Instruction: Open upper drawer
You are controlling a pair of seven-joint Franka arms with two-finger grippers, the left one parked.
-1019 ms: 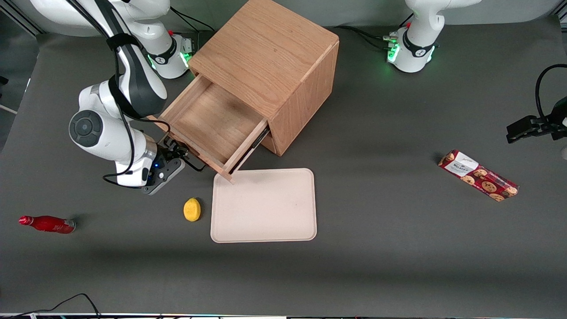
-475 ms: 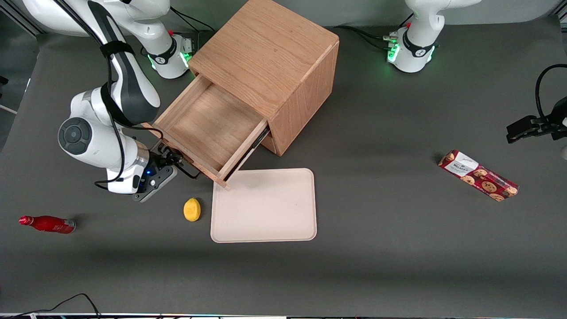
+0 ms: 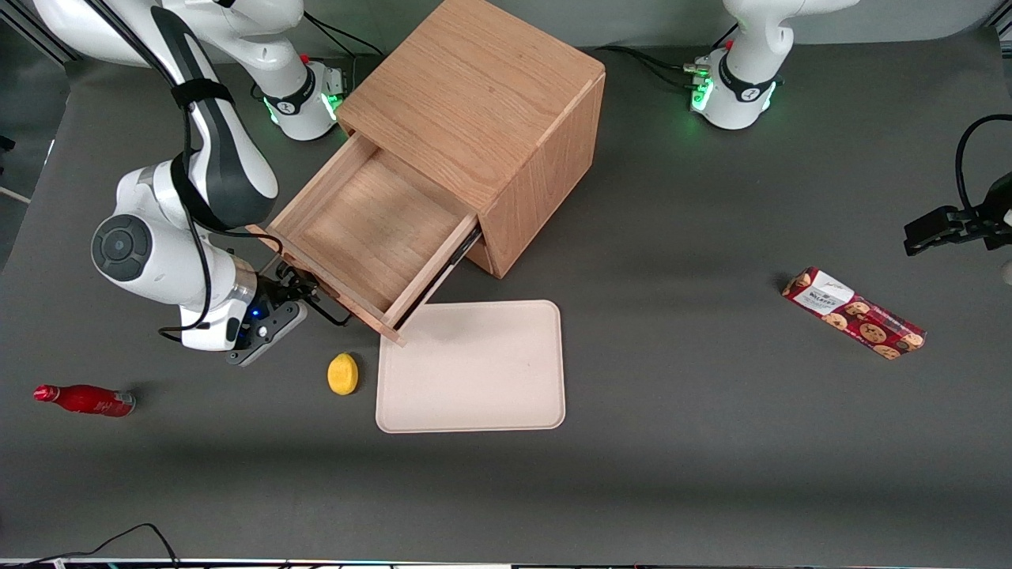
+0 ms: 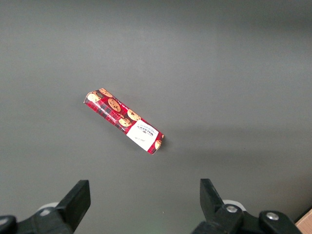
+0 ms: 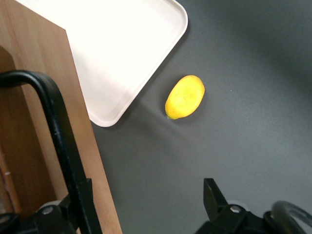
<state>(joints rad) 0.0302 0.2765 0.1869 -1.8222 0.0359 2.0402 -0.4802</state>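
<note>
The upper drawer (image 3: 371, 237) is seen drawn well out of the oak cabinet (image 3: 482, 118), which stands toward the bench's (image 3: 672, 395) edge farthest from the front camera, its tray bare and its front corner hanging just over the cream tray (image 3: 474, 367). The pincer (image 3: 304, 294) is held at the drawer front, apparently for the pull, its fingers spread wide with the black bar handle (image 5: 58, 146) beside one finger and ungripped.
</note>
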